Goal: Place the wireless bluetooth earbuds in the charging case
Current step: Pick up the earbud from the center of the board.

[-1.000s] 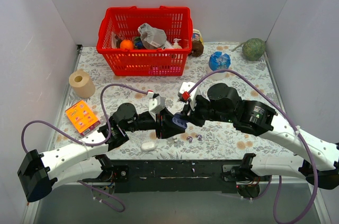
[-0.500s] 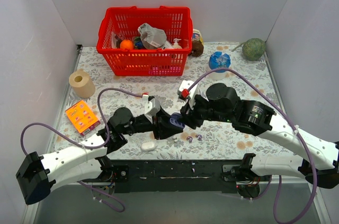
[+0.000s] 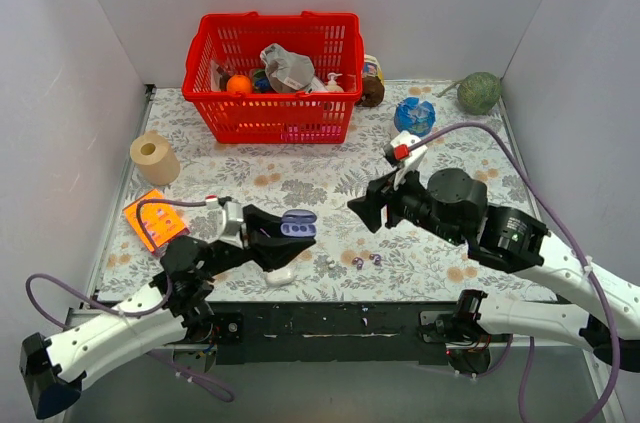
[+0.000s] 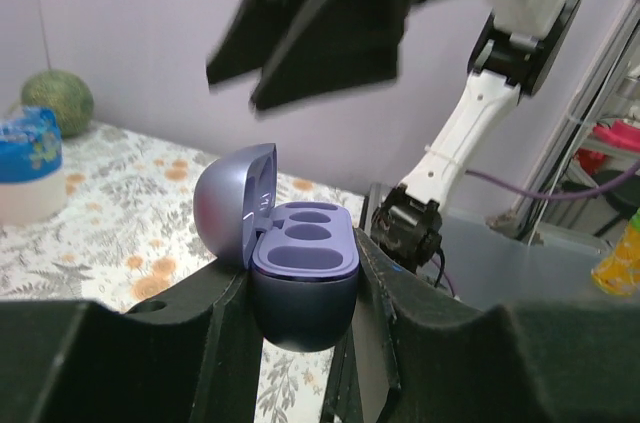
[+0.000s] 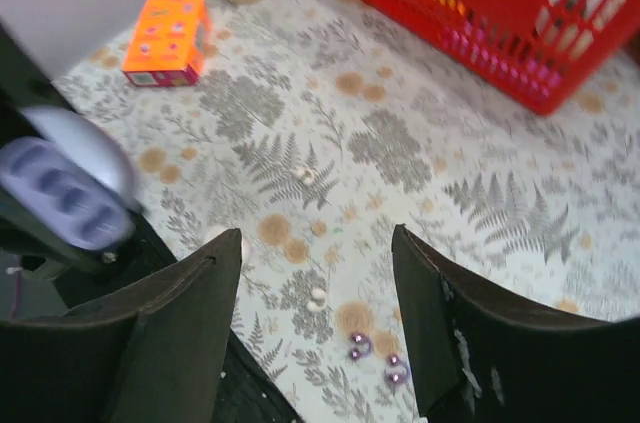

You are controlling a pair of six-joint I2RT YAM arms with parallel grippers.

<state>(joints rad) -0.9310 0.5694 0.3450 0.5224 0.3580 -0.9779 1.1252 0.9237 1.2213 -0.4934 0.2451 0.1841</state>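
- Top view: the left gripper (image 3: 283, 235) was closed on the charging case (image 3: 298, 227) and held it above the table (image 3: 300, 178). The earbuds (image 3: 366, 261) lay loose on the table in a short side-to-side row. They were between the two arms, just on the near side of the right gripper (image 3: 365, 211) and nearer to it than to the left.
- Left wrist view: the case (image 4: 300, 268) sat pinched between both fingers (image 4: 215, 318). Its lid (image 4: 235, 203) stood open and both sockets (image 4: 305, 228) faced up, empty.
- Right wrist view: the right gripper's (image 5: 315, 278) fingers (image 5: 185, 328) stood wide apart with nothing between them. The earbuds (image 5: 375, 355) showed on the table below the gap, toward the right-hand finger, and the case (image 5: 65, 193) was well off to the left. By my reckoning the right arm was better placed to drop onto them.
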